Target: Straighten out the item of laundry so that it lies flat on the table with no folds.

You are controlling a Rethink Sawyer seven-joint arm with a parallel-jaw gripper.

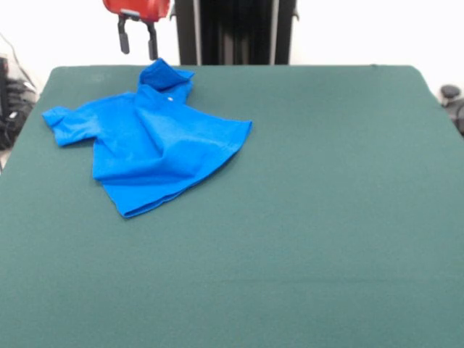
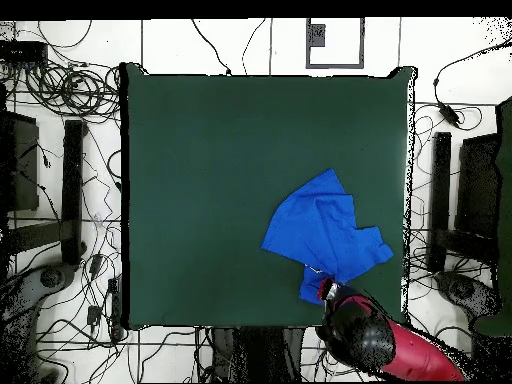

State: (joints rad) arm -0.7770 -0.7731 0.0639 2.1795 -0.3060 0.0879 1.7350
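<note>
So we've got the blue T-shirt (image 1: 148, 145) bunched up with folds on the green table (image 1: 304, 239), sitting close to the table's edge on the robot's side and toward one corner of it. One sleeve pokes out flat, the other is folded up. The gripper (image 1: 138, 40) hangs just above that same table edge, fingers (image 1: 124, 36) spread apart, holding nothing.
</note>
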